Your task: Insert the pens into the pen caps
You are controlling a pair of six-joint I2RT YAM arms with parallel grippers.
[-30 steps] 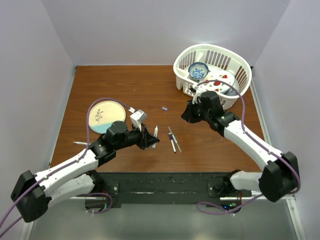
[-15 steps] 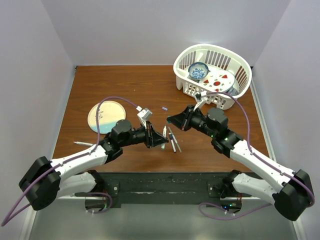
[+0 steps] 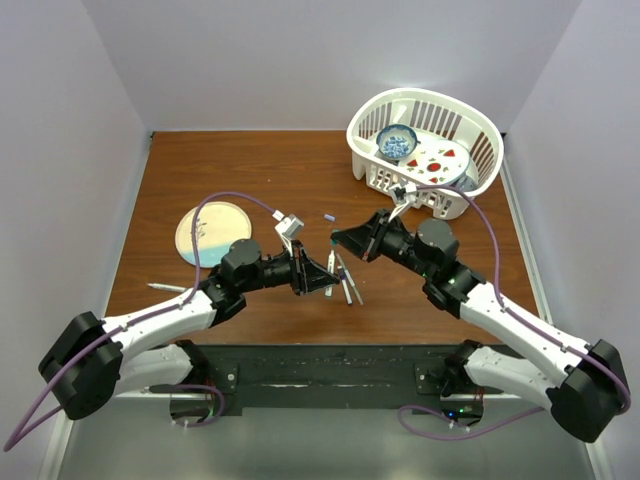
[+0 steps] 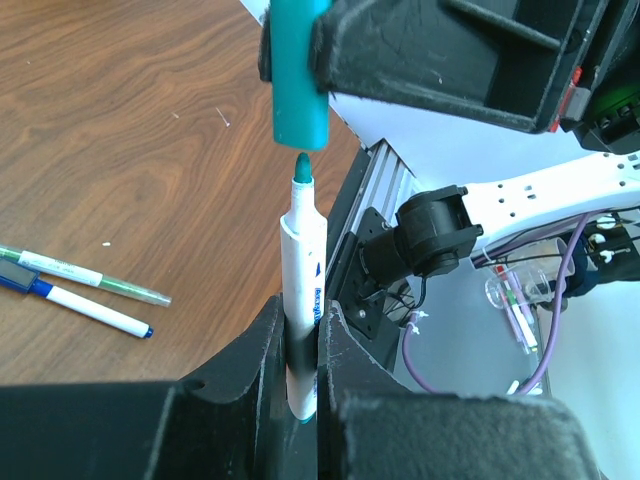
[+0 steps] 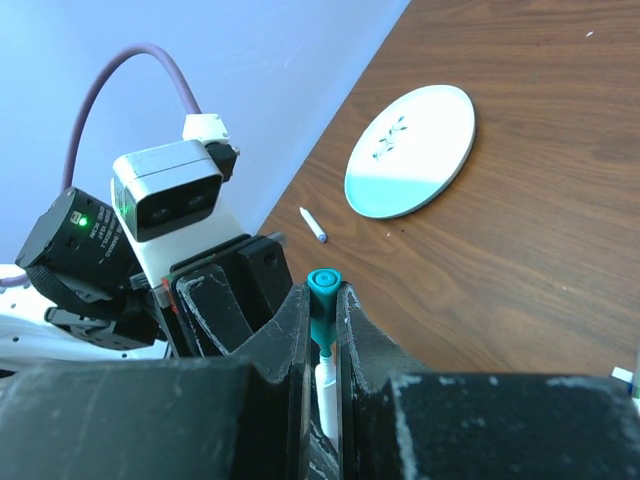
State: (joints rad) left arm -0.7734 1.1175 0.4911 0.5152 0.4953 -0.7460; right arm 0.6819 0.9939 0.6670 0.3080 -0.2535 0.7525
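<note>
At the centre of the overhead frame, above the desk (image 3: 250, 170), the left end effector (image 4: 300, 325) is clamped on a white, teal-tipped pen (image 4: 302, 250). The right end effector (image 5: 322, 300) is clamped on a teal cap (image 4: 298, 90), its mouth just short of the tip.

Pretty clearly a robotics lab test booth: plain pale walls (image 3: 330, 60) box in a wooden table (image 3: 250, 165), left arm (image 3: 150, 325) and right arm (image 3: 510, 315) bolted to a base rail (image 3: 330, 362), purple cables (image 3: 225, 195) looping around.
</note>
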